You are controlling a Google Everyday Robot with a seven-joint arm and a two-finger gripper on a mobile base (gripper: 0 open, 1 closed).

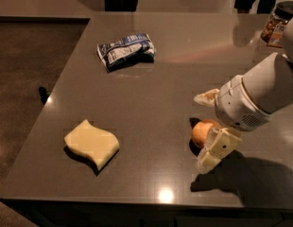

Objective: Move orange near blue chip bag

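Observation:
The orange rests on the dark grey table at the right front. My gripper is open and straddles it: one pale finger stands behind the orange, apart from it, and the other finger is just in front of it, partly covering its right side. The blue chip bag, dark blue foil with white patches, lies far off at the back left of the table.
A pale yellow wavy-edged sponge lies at the front left. A jar stands at the back right corner. The table's left edge drops to a dark floor. People's legs stand behind the far edge.

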